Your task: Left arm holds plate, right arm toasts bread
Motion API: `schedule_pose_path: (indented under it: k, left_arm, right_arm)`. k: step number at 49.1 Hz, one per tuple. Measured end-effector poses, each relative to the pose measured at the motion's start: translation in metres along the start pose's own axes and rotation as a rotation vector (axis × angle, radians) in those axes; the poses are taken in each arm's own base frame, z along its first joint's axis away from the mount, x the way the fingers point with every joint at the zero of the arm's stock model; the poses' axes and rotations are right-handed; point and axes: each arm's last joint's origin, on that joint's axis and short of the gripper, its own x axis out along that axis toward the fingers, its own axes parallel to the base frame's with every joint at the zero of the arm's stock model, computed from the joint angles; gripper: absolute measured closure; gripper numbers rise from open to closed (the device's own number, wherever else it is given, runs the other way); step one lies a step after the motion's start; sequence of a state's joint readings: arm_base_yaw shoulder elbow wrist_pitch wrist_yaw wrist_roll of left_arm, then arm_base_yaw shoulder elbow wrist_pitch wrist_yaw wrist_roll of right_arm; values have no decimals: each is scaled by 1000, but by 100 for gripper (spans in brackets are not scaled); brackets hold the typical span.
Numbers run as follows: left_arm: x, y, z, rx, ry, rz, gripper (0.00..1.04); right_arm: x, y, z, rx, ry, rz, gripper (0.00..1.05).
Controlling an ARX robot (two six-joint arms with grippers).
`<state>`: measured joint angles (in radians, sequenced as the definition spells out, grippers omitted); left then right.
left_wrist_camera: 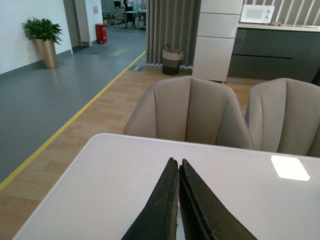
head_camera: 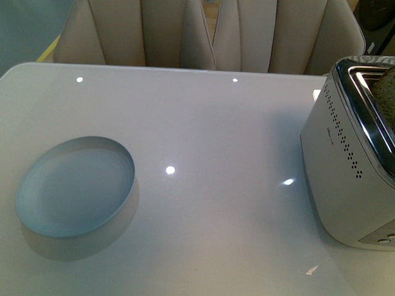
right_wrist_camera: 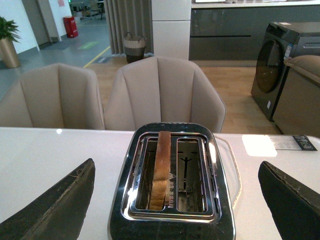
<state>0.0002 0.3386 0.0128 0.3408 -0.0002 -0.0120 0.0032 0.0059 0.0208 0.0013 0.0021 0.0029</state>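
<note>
The round pale blue plate (head_camera: pixel 75 186) lies on the white table (head_camera: pixel 210 135) at the left, with nothing on it. The bread slice (right_wrist_camera: pixel 161 169) stands upright in one slot of the silver toaster (right_wrist_camera: pixel 172 187); its brown top also shows at the right edge of the front view (head_camera: pixel 387 98). My right gripper (right_wrist_camera: pixel 175 202) is wide open, with one black pad on each side of the toaster, above it. My left gripper (left_wrist_camera: pixel 176 165) is shut on nothing and points over the table toward the chairs. Neither arm shows in the front view.
The toaster (head_camera: pixel 352 154) stands at the front view's right edge. Beige chairs (head_camera: pixel 210 34) stand along the far side of the table. The toaster's second slot (right_wrist_camera: pixel 191 172) holds nothing.
</note>
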Motion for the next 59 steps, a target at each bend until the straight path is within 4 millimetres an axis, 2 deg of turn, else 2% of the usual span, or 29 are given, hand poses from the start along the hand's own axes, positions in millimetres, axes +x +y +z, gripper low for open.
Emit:
schedule_pose_path:
  k: [21,29,52,53,59]
  left_arm:
    - [-11,0,-1,0,2,0,102]
    - [-21,0,-3,1,11,0,102]
    - [-22,0,-3,0,7,0,102]
    - [-22,0,-3,1,7,0,99]
    - [-22,0,-3,1,7,0,69]
  right_arm:
    - [0,0,0,0,0,0,9]
    - [0,0,0,0,0,0,9]
    - [0,0,0,0,0,0,9]
    - [0,0,0,0,0,0,9]
    - [0,0,0,0,0,0,9]
